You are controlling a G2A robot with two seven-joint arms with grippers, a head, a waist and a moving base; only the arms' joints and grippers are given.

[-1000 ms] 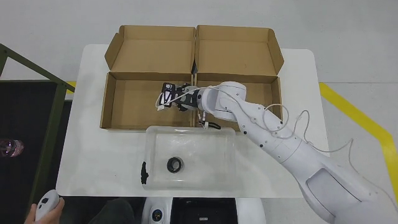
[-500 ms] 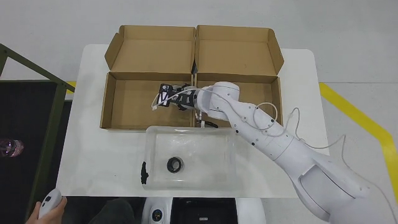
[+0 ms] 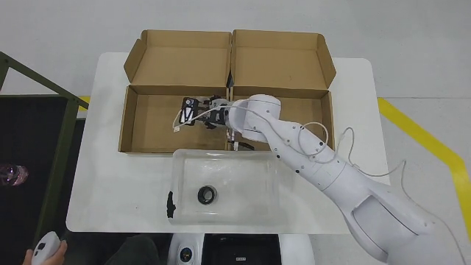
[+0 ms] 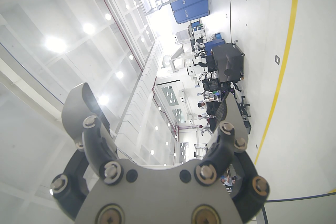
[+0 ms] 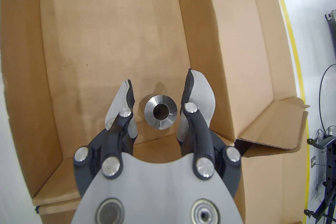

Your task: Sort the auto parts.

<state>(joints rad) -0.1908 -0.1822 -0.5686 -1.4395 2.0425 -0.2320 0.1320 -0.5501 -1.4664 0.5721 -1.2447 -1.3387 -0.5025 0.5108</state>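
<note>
**Sleeve** point(image 5: 160, 112). Short bright metal cylinder with a bore through it. It stands on end on the floor of the left box point(image 3: 147, 129), close to the wall shared with the right box point(image 3: 309, 110). Upright, and free on both sides.

**Right tool** point(image 5: 159, 87). Hangs over the left box, pointing down. Its fingers are apart and straddle the sleeve. A gap shows between each pad and the metal, so nothing is clamped.

**Left tool** point(image 4: 153, 104). Held away from the counter point(image 3: 110, 184) and aimed roughly level across the room. Fingers apart, empty.

**Bin** point(image 3: 257, 191). Clear, on the counter in front of the boxes. It holds a ring point(image 3: 208, 193). A black part point(image 3: 170, 205) sits at its left wall; I cannot tell whether it is inside or outside.

**Handling note (my reading).**
- The step looks like leaving the sleeve in the left box.
- Keep the fingers spread and lift straight up along the sleeve's axis until the tips clear its top. Only then swing toward the bin.
- Any sideways drift would knock a pad into the sleeve. Smooth steel standing on a small end would likely tip and roll.
- The shared wall is close by, so gain height before crossing it.
- If a grasp is meant instead, centre the tool first so that both pads meet the sleeve together.
- The ring looks like the next piece to sort.
</note>
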